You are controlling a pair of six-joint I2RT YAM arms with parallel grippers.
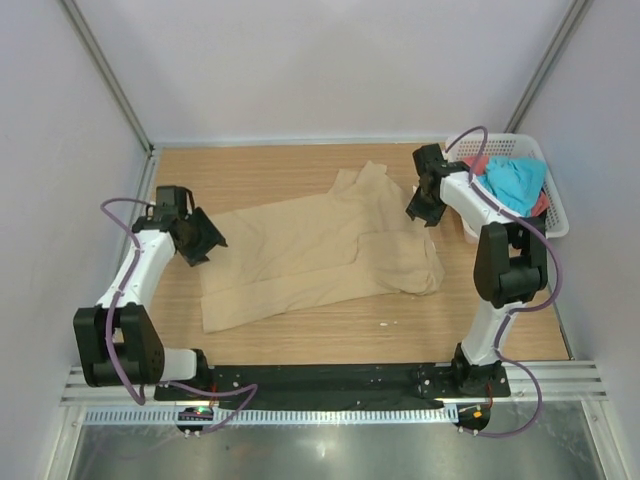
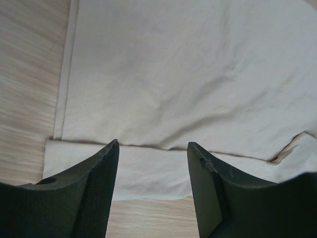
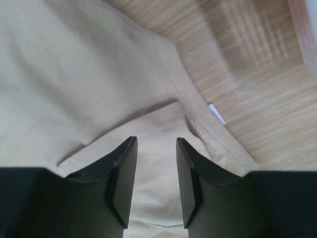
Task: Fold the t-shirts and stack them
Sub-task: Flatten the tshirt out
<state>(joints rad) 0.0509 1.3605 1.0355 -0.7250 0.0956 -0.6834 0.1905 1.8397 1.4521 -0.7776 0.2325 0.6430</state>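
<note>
Likely step: folding tan t-shirt (image 1: 320, 255), spread on tabletop (image 1: 250, 170) left of basket (image 1: 520, 145). Over cloth, left jaws and right jaws released, empty. Next, presumably: pinch an edge, fold over.

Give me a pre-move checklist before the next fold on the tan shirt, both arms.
1. Left end effector open, nothing between its fingers: ok.
2. Right end effector open, nothing between its fingers: ok.
3. Tan t-shirt lies wholly on the table: ok.
4. Tan t-shirt folded to a neat rectangle: not ok. The outline is uneven and a part juts out at the far side.
5. Turquoise t-shirt inside the basket, off the work area: ok.
6. Clearance between each end effector and the cloth: ok.
</note>
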